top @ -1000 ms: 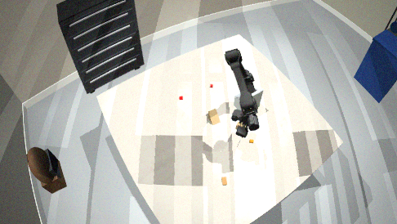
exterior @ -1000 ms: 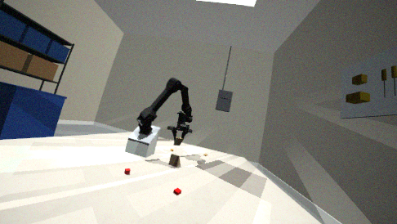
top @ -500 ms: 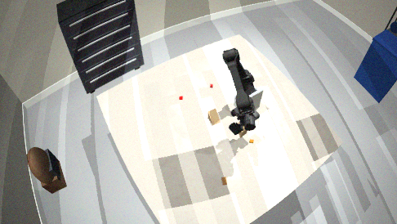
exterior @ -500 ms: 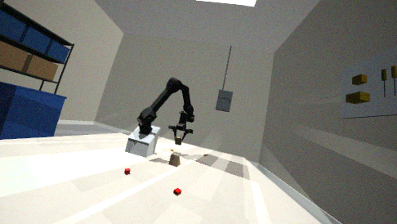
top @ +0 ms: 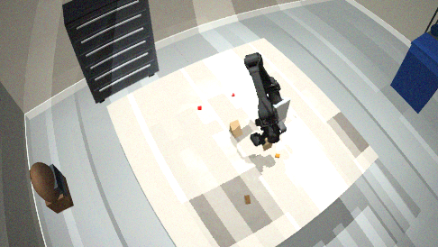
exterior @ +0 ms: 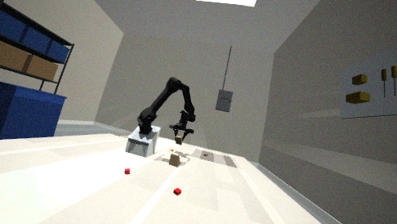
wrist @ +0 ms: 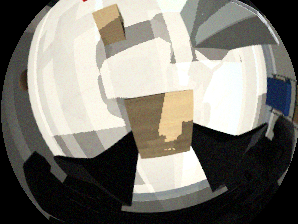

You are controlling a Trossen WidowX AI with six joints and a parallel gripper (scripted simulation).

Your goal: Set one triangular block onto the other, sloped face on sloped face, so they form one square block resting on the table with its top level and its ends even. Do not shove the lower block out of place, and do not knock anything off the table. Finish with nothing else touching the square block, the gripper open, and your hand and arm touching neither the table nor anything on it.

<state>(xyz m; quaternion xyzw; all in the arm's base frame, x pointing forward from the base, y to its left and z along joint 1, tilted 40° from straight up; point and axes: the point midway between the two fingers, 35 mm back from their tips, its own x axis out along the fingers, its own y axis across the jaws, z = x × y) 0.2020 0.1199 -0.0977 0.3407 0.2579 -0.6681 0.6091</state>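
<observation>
My gripper [top: 267, 143] [exterior: 179, 138] [wrist: 161, 128] is shut on a tan triangular block [top: 268, 145] [exterior: 178, 140] [wrist: 160, 125] and holds it in the air above the table. The other tan triangular block [top: 235, 128] [exterior: 175, 159] [wrist: 109, 24] rests on the pale table [top: 171, 149] [exterior: 82, 184], a little to the left of the gripper in the top view. In the wrist view it lies at the upper left, apart from the held block.
Two small red cubes [top: 199, 107] [top: 232, 95] [exterior: 177, 190] [exterior: 127, 171] lie on the table behind the blocks. A small orange cube [top: 278, 155] lies near the gripper and a brown piece [top: 247, 199] near the front. The arm's grey base [exterior: 143, 141] stands on the table.
</observation>
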